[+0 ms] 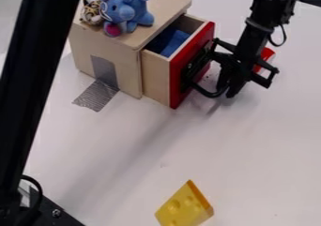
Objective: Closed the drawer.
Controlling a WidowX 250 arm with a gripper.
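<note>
Drawer [155, 77] part open, sticking out of box [85, 49]. My gripper [227, 91] by its front, can't tell if open/closed. Off-ctr push could skew + jam it; blue cloth [169, 41] inside might snag.

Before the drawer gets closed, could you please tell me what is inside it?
A blue item, possibly cloth, lies in the drawer. The rear part, under the cabinet top, is covered and cannot be seen.

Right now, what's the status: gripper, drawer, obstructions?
Gripper by black handle. Drawer partly open, blue cloth inside. Path looks unobstructed; blue plush atop cabinet.
</note>
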